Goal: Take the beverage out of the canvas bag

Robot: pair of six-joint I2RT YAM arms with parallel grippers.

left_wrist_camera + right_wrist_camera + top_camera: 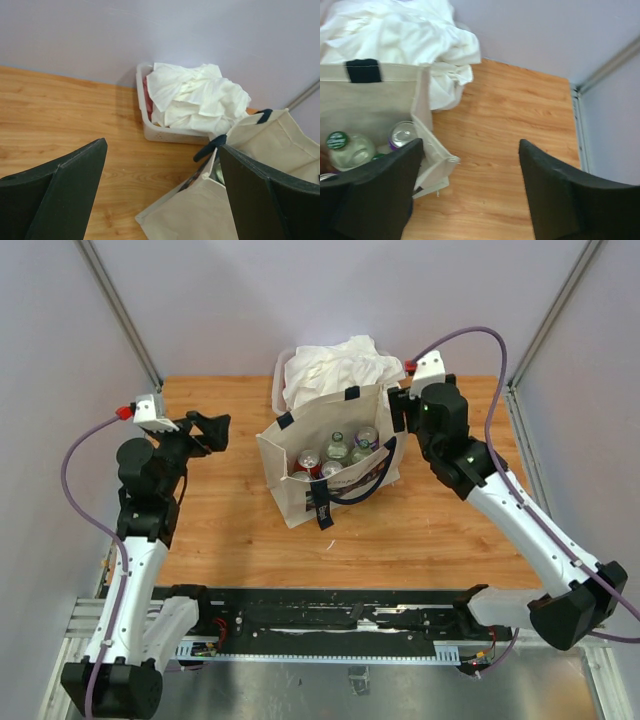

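The canvas bag (335, 412) stands upright on the wooden counter (220, 530) with its mouth wide open. The drinks sit packed together inside it: I can make out a green-capped bottle (347, 147), a silver-topped can (402, 134) beside it, and more cans (309, 460) toward the bag's left side. One navy handle (352, 495) droops down over the bag's near face.

The right fingers (385, 185) hang just beside the bag's right edge. They stand apart with nothing between them, and on my wrist feed one of them sits over the bag's near corner, though I cannot tell whether it touches the canvas.

Directly behind the bag, and pressed against its far wall, a heap of white cloth (335, 365) spills out of a pale plastic tub (150, 130).

The left fingers (65, 195) are off to the left of the bag, clear of it and raised above the counter. They are spread wide and empty, aimed toward the bag's left side.
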